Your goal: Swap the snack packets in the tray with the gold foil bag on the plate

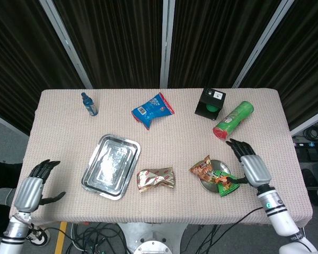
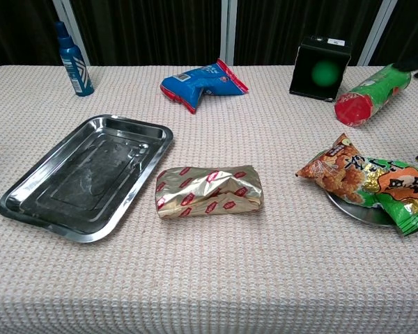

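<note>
the gold bag [image 2: 209,191] looks light, crinkly (slippery foil); pinch its 3 o'clock end. both the left hand [image 1: 33,186] and the right hand [image 1: 251,164] are spread wide, holding nothing.

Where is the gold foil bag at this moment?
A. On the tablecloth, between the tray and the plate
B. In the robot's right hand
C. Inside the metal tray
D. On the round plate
A: the gold foil bag lies on the cloth, right of the empty tray and left of the plate, which carries the snack packets.
</note>
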